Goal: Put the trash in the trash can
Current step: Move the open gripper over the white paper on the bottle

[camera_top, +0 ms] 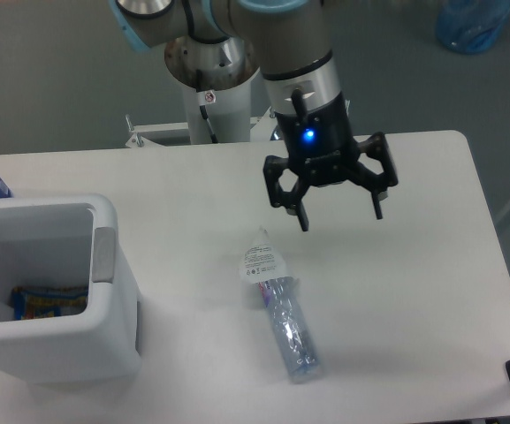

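**Gripper up in the air, both bits of trash on the table, nothing grabbed yet**

So as far as I can judge, this is the reach-and-pick stage. The gripper (340,218) hangs above the table (431,291) with its fingers spread wide and nothing between them.

The trash is two things lying together near the middle of the table. The paper scrap (260,260) is a small crumpled white piece with tiny print on it, and it sits right at the upper end of the crushed bottle (289,329), touching or overlapping it; I can't tell which. The bottle lies flat, running diagonally from the scrap down toward the front edge.

Relative to the gripper: both items are below and to the left of it in the camera view. The scrap is the nearer one; the bottle's far end is well away from the fingers.

The trash can (104,291) is over on the left edge, well apart from the trash, open at the top, with something colourful already lying in the bottom.

Next move, my guess: swing toward the scrap or the bottle, line the open fingers across it, then drop down. The scrap is thin and low on the table, so the fingers would need to get almost to the surface. The bottle looks easier if the fingers straddle its width, though crushed plastic could slip or flex.
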Robot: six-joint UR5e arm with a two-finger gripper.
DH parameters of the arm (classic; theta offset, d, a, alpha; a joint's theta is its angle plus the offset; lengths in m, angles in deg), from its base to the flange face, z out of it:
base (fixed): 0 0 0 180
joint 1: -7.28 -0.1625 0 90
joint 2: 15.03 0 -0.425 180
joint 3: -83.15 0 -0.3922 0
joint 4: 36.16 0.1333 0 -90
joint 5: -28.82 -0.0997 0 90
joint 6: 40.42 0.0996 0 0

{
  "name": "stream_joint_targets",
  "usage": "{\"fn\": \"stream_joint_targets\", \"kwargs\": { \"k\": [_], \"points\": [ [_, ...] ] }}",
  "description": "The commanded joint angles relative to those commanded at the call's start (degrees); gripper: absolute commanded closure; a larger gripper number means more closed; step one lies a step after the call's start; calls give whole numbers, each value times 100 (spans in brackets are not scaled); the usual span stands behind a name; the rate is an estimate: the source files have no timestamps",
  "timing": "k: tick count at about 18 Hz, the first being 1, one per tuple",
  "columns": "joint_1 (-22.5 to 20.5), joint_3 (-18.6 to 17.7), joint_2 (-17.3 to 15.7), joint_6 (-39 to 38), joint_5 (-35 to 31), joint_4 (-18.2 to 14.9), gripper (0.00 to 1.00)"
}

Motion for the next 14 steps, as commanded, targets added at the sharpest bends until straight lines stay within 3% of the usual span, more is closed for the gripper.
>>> {"fn": "stream_joint_targets", "kwargs": {
  "k": [11, 14],
  "points": [
    [17, -272, 26, -79, 44, -114, 0],
    [26, -693, 9, -62, 35, -9, 0]
  ]
}}
